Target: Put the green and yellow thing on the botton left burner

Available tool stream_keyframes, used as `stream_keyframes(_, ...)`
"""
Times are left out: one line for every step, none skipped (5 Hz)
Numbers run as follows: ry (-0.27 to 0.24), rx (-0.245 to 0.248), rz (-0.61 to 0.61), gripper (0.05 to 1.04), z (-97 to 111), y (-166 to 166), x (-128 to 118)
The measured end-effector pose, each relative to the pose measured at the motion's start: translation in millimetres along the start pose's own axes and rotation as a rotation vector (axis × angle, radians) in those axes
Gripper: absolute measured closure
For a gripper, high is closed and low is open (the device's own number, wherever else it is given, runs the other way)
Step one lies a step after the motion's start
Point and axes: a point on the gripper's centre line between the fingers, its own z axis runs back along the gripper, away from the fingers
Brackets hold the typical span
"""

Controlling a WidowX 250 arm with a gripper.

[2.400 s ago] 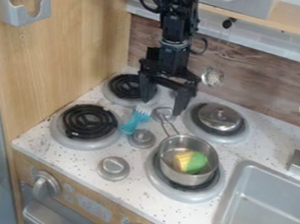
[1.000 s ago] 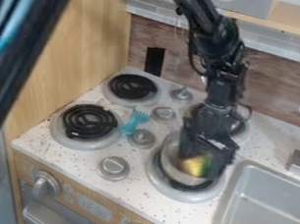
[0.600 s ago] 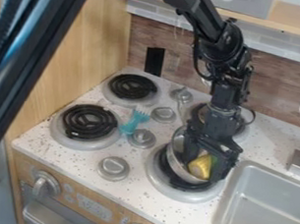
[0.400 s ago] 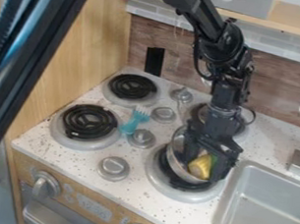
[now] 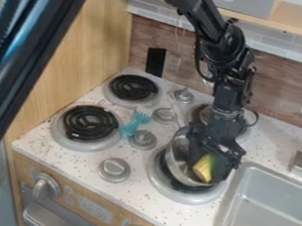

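Yellow and green toy [image 5: 203, 168] in a tipped pan [image 5: 177, 159]

On the near right burner [image 5: 163, 185], the pan, level earlier, now leans with the toy inside. The gripper [image 5: 208, 172] has come down around there; whether it is wide, narrow or holding the toy, I cannot tell. Snagging the pan seems a risk. Farther back, the back left burner [image 5: 90, 124] still awaits it.

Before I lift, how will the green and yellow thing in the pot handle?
Probably stiff: the green and yellow thing shows no sag. Its curved outline suggests it could roll if released. It may catch on the pot around it.
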Motion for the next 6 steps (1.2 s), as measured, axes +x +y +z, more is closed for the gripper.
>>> stream_keyframes(-0.021,-0.057,0.008,0.354,6.9,6.6,-5.2)
stream_keyframes(-0.061,-0.127,0.005,0.354,20.0,11.2,-7.5)
stream_keyframes(-0.113,-0.152,0.021,0.354,43.3,22.3,-11.8)
stream_keyframes(-0.151,-0.15,0.078,0.354,62.2,43.7,-19.7)
stream_keyframes(-0.173,-0.13,0.257,0.354,67.1,87.9,-46.5)
stream_keyframes(-0.186,-0.119,0.367,0.354,61.3,127.2,-69.6)
